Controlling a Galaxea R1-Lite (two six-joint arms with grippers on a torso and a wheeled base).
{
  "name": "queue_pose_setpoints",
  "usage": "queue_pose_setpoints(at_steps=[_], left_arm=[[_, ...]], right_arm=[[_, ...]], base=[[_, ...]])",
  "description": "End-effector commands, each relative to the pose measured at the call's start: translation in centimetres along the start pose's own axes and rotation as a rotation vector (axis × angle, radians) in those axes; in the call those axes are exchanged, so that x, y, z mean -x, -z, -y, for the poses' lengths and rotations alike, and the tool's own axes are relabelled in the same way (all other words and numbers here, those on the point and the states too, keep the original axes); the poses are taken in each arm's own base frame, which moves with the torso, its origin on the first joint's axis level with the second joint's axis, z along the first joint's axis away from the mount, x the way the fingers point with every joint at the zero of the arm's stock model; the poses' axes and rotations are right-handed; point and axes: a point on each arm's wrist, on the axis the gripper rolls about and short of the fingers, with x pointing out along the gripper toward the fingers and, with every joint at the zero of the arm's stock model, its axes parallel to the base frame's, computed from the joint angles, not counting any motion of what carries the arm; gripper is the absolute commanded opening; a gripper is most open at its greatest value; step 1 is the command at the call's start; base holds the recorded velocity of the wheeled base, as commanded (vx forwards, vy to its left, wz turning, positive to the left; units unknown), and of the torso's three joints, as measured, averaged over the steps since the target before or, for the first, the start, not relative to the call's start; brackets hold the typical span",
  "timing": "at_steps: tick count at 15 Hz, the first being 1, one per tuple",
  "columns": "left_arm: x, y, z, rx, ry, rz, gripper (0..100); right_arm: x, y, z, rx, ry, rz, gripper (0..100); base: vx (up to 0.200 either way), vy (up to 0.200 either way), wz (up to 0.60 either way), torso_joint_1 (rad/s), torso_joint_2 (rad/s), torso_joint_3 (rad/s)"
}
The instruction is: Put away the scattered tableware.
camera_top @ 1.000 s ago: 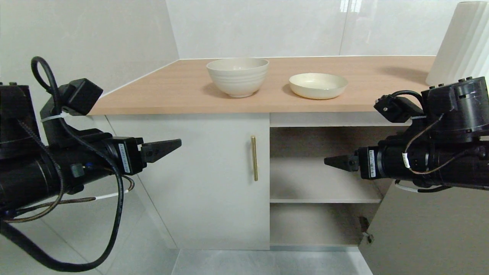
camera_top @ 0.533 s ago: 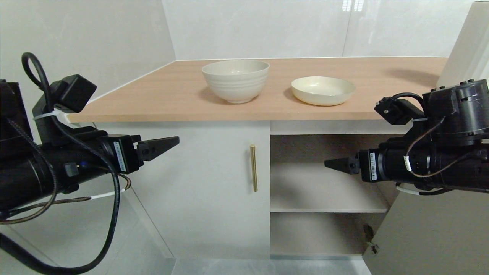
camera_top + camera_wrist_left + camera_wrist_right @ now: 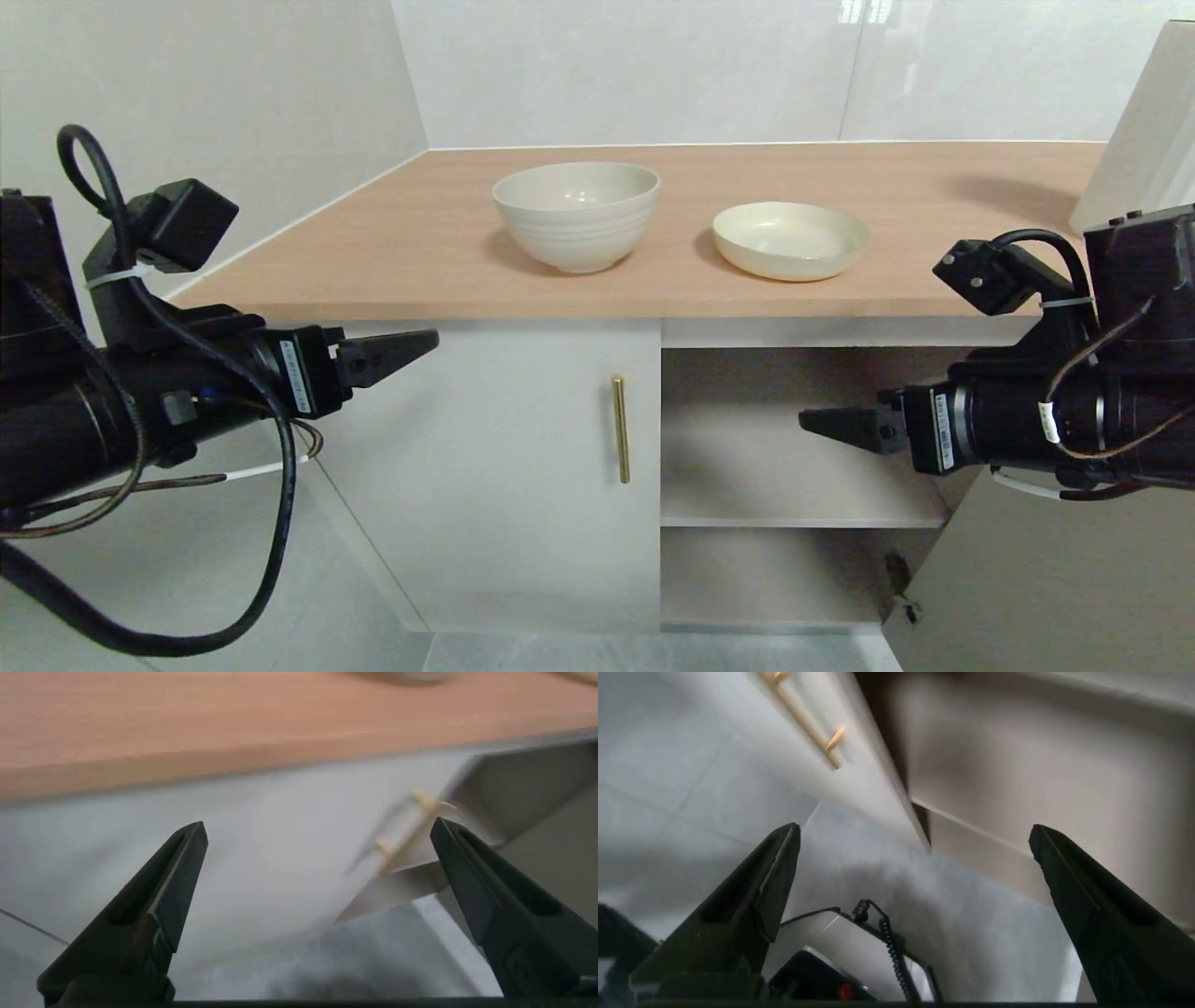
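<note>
Nearest, the left gripper (image 3: 422, 342) hangs level just under the counter's front edge, ahead of the left part of the cabinet; in the left wrist view its two black fingers (image 3: 166, 889) stand wide apart, released, with nothing between them. The right gripper (image 3: 814, 422) points inward in front of the open cabinet compartment (image 3: 747, 373); the right wrist view shows its fingers (image 3: 757, 891) equally spread and empty.

Beyond them stands the closed white cabinet door (image 3: 504, 467), with a slim brass bar handle (image 3: 619, 428) upright near its right edge; just right of it the compartment is split by a pale shelf board (image 3: 794, 485), with a lower space beneath; a swung-open white door (image 3: 1046, 579) stands at the far right, hinge visible at its lower inner edge; grey floor (image 3: 653, 653) lies below.

Above runs the light wooden countertop (image 3: 420, 252); on it, back from the front edge, sits a deep cream ribbed ceramic bowl (image 3: 576, 215), upright, above the closed door; to its right, near but apart, rests a shallow cream round dish (image 3: 790, 240), above the open compartment; both lie well apart from either gripper.

Farther back, a white ribbed cylinder (image 3: 1144, 121) stands at the counter's right end; glossy white wall panels (image 3: 653, 65) close the corner behind.
</note>
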Motion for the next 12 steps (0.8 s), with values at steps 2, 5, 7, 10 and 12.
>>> queue_pose_setpoints(at_steps=[2,5,7,10,12], left_arm=[[-0.2,0.0,0.0,0.000,0.000,-0.003,100],[-0.7,0.2,-0.1,0.002,0.000,-0.014,100],[-1.1,0.2,-0.2,0.003,0.000,-0.020,100],[-2.1,-0.1,-0.3,0.004,-0.002,-0.027,100],[-3.0,-0.5,-0.3,0.002,-0.003,-0.024,100]], right_arm=[[0.3,-0.1,-0.1,0.003,-0.008,0.012,100],[0.3,-0.1,-0.2,0.004,-0.009,0.018,100],[0.2,-0.2,-0.2,0.004,-0.011,0.030,100],[-0.5,-0.5,-0.1,0.004,-0.010,0.060,100],[-1.3,-1.0,0.4,0.000,0.004,0.092,100]], base=[[0.000,0.000,0.00,0.071,-0.54,-0.290],[0.000,0.000,0.00,0.199,-0.50,-0.264],[0.000,0.000,0.00,0.234,-0.47,-0.286],[0.000,0.000,0.00,0.207,-0.49,-0.273],[0.000,0.000,0.00,0.210,-0.48,-0.266]])
